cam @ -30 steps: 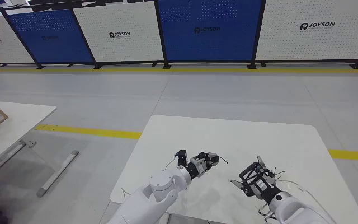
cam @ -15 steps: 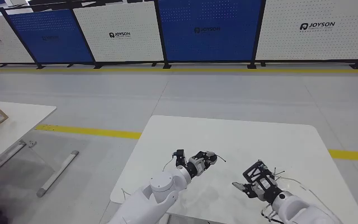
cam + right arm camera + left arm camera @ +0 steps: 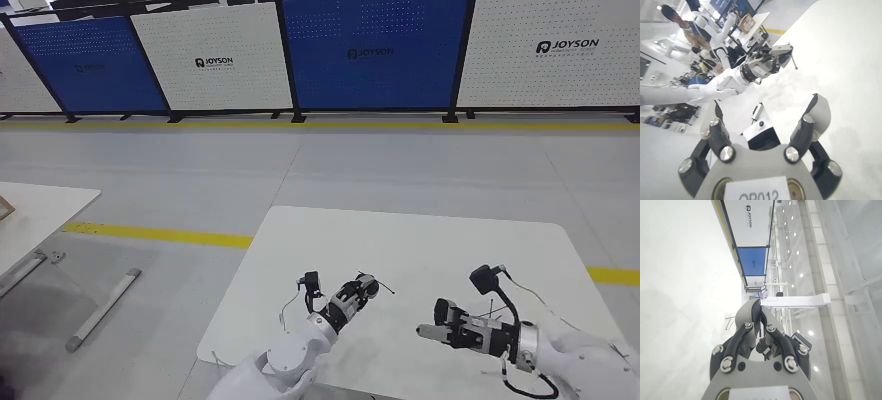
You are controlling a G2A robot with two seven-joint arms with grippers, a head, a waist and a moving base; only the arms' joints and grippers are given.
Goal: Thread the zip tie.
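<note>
The left pincer [image 3: 365, 284] hovers over the white worktop [image 3: 420, 240], close to the worktop's front edge. Its two fingers are pressed flat together on a thin black zip tie [image 3: 385, 288]. In the left wrist view the ribbed pads [image 3: 756, 313] meet with the zip tie [image 3: 759, 298] pinched between them, and a short tip sticks out past the fingertips. In the right wrist view the left pincer [image 3: 787, 51] sits farther along the worktop [image 3: 838, 47]. There the zip tie [image 3: 794, 62] juts from it as a straight dark stick with a small knob at its free end (whether that end touches the worktop cannot be told).

The right pincer [image 3: 428, 330] is also above the front part of the worktop, apart from the left one and pointing toward it. Its fingers [image 3: 819, 106] are spread wide, with nothing between them. A couple of thin dark strands [image 3: 726, 329] lie flat on the worktop [image 3: 687, 275] (too fine to identify).
</note>
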